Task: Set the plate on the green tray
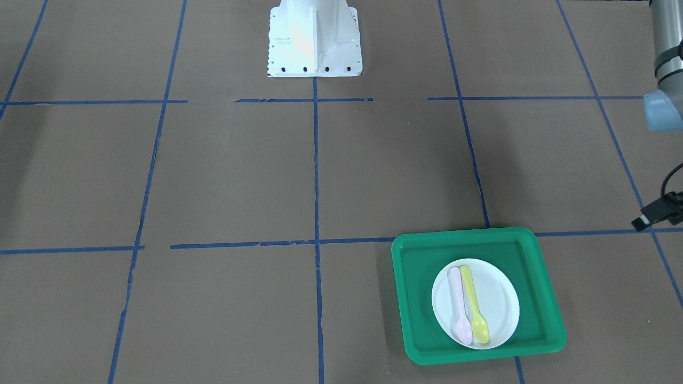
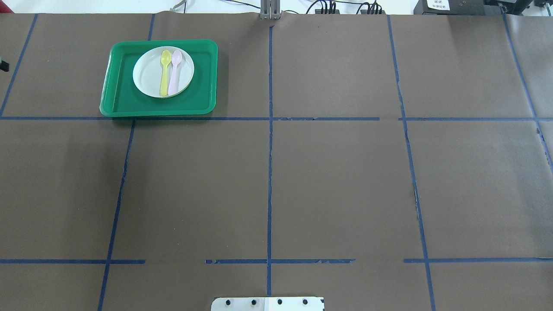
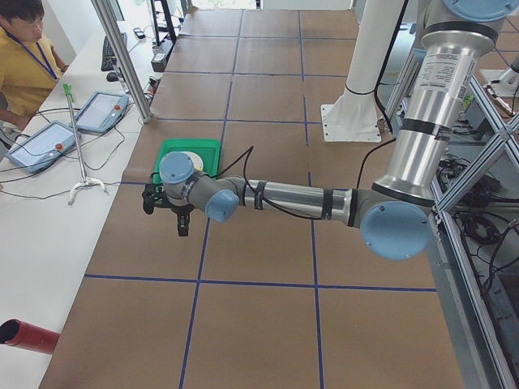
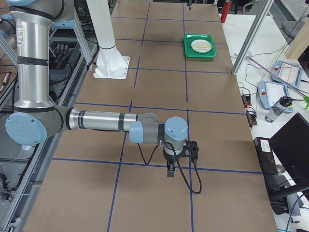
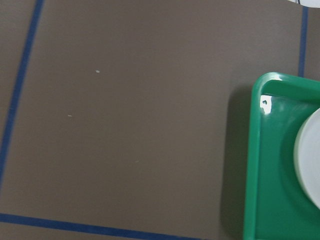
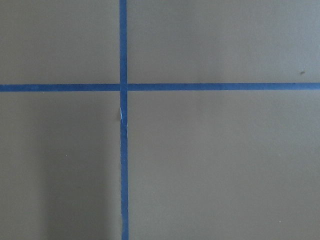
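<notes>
The small white plate (image 1: pixel 497 305) lies inside the green tray (image 1: pixel 421 266), with a pink spoon (image 1: pixel 458 304) and a yellow spoon (image 1: pixel 472 301) side by side on it. In the overhead view the plate (image 2: pixel 149 74) sits in the tray (image 2: pixel 125 96) at the far left. The left wrist view shows the tray's corner (image 5: pixel 270 165) and the plate's edge (image 5: pixel 310 160). My left gripper (image 3: pixel 165 209) hovers beside the tray, apart from it; it is open. My right gripper (image 4: pixel 181 157) hangs over bare table far from the tray; it is open.
The white robot pedestal (image 1: pixel 315 42) stands at the table's middle on the robot's side. An operator (image 3: pixel 24 49) sits beside the table with tablets (image 3: pixel 40 146) and a metal post (image 3: pixel 122 61). A red cylinder (image 3: pixel 28 336) lies off the table's near corner.
</notes>
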Controlling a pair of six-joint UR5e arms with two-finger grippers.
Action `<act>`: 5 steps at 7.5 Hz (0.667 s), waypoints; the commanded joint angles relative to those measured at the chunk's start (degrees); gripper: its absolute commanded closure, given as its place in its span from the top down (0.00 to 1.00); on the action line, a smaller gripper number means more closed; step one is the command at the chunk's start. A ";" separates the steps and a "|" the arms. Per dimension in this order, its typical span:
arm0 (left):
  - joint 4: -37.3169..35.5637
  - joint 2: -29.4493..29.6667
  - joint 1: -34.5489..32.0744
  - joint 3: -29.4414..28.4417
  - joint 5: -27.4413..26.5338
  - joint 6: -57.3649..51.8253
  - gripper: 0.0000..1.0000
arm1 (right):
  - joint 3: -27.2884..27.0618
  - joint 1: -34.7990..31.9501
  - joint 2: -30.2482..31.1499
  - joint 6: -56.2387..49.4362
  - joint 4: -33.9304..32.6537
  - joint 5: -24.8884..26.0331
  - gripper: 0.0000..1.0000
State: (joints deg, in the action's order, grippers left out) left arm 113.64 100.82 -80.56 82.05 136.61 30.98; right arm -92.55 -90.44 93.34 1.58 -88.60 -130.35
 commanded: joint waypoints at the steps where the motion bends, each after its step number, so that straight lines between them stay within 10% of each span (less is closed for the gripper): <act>1: -4.37 -8.32 -4.59 4.84 -0.03 -14.22 1.00 | 0.00 0.00 0.00 0.00 0.00 -0.08 1.00; 5: -13.45 -15.04 -7.51 13.40 -0.11 -24.73 1.00 | 0.00 0.00 0.00 0.00 0.00 0.01 1.00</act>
State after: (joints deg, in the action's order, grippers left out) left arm 101.39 86.64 -87.73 94.45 136.56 8.12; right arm -92.55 -90.44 93.34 1.58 -88.59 -130.35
